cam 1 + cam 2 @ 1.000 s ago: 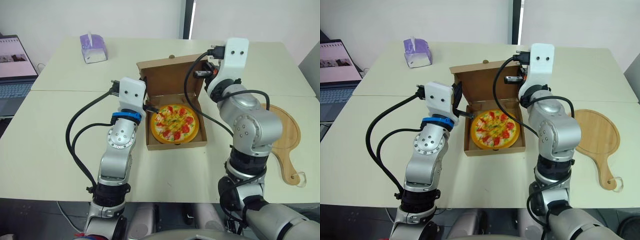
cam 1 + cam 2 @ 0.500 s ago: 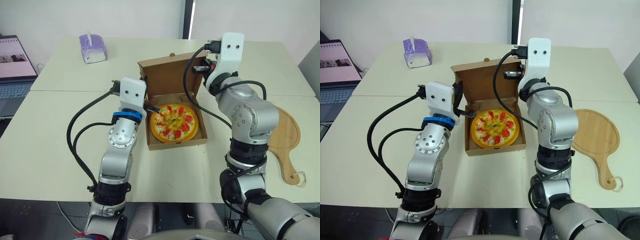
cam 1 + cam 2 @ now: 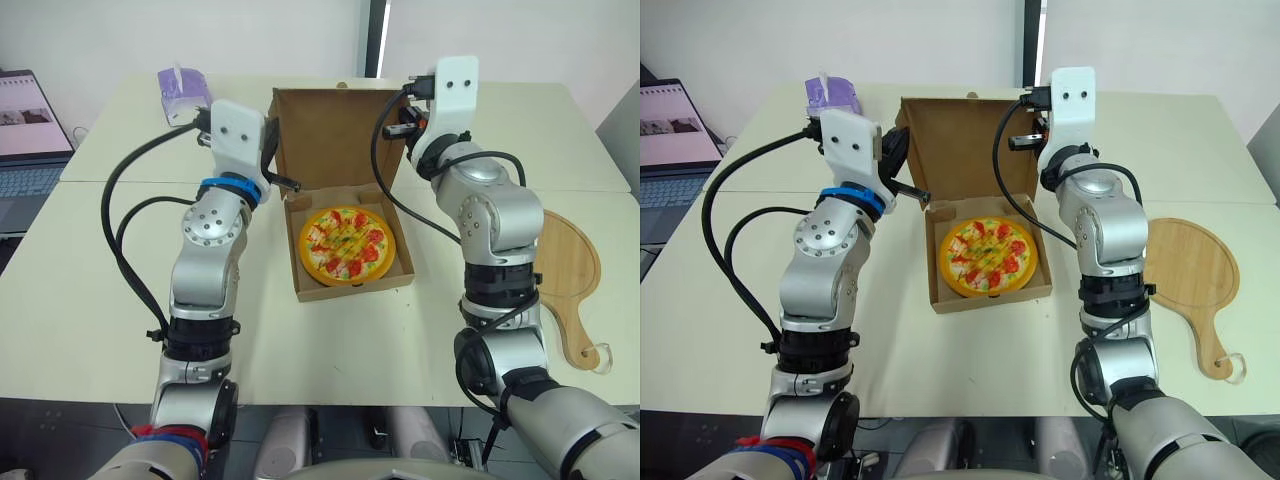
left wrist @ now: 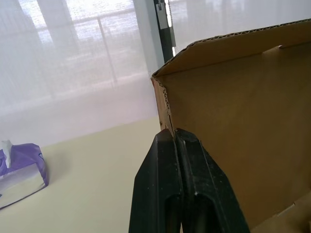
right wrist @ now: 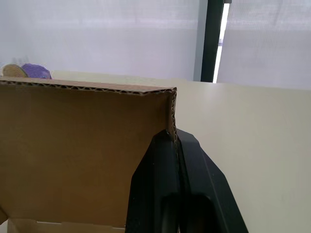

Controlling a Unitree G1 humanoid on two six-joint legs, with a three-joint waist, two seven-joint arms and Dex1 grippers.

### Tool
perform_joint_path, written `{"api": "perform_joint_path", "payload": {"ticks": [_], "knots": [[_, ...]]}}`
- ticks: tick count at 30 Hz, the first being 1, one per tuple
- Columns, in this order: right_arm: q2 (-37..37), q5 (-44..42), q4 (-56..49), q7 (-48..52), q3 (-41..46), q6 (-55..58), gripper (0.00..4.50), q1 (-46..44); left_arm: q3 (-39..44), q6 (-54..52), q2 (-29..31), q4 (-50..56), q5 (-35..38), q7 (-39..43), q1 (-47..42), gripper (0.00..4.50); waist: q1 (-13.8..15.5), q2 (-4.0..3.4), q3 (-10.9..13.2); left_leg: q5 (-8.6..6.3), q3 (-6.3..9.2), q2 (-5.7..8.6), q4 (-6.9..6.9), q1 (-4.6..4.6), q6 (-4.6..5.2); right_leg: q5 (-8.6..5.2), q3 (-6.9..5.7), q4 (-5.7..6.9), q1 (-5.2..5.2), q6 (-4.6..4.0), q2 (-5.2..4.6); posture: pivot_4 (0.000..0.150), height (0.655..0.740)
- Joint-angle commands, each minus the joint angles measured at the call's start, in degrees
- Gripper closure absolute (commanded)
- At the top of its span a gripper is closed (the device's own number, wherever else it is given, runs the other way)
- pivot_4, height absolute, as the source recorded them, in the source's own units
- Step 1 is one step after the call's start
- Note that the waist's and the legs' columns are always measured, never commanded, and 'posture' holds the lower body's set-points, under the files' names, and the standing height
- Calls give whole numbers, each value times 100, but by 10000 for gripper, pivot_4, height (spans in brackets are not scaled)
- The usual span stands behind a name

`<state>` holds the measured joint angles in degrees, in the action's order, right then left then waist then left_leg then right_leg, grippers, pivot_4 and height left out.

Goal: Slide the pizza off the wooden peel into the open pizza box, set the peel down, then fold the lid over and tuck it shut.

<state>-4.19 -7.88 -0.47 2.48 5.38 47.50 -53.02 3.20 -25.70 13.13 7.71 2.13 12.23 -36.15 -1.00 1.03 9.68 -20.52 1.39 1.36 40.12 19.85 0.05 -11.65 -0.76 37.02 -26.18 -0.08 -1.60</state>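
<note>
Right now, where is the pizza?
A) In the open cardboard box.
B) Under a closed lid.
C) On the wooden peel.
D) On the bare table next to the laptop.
A: the pizza lies in the base of the pizza box, whose lid stands upright, and the wooden peel lies bare on the table.

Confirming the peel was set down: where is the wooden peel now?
In the right eye view, the wooden peel lies flat on the table at the robot's right, apart from the open pizza box, handle toward the robot.
</note>
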Motion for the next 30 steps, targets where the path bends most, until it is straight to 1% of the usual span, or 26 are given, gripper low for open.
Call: {"api": "perform_joint_path", "payload": {"ticks": [1, 5, 9, 17, 23, 30], "knots": [[-77, 8, 201, 91, -32, -429, 44826, -312, 150, -67, -31, 15, 115, -127, -261, 45000, -16, 0, 0, 0, 1, 0, 0, 1, 0, 0, 0, -1, -1, 0, 0, 1500, 7400], [-127, 21, 665, 141, -3, -742, 44826, -559, 211, -64, -28, -68, 133, -244, -370, 45000, -35, 0, 0, 1, 2, 0, 0, 2, -1, 0, 0, 0, -3, 0, -1, 1500, 7400], [-93, -10, 685, 101, -10, -779, 44826, -618, 209, -123, -9, 61, 162, -261, -338, 45000, -45, 0, 0, 0, 1, 0, -1, 1, -1, 0, 1, 0, -4, 0, -1, 1500, 7400], [83, -91, 43, -142, 31, -238, 44826, -549, 88, -144, 88, 435, 116, -209, -117, 45000, -49, 0, 0, 1, 1, 0, -1, 4, -2, 0, 2, 2, -9, 0, -2, 1500, 7400], [430, -132, -570, -458, 0, 411, 44826, -525, -62, 14, 69, 505, 51, -206, 32, 45000, -44, 0, 0, 1, 1, 0, -1, 4, -2, 0, 2, 3, -10, 0, -2, 1500, 7400], [748, -63, -1182, -725, -101, 915, 44826, -157, -103, 59, 22, 549, 46, -251, 113, 45000, -48, 0, 0, 1, 2, 0, -1, 5, -2, 0, 1, 2, -9, 0, -3, 1500, 7400]]}}
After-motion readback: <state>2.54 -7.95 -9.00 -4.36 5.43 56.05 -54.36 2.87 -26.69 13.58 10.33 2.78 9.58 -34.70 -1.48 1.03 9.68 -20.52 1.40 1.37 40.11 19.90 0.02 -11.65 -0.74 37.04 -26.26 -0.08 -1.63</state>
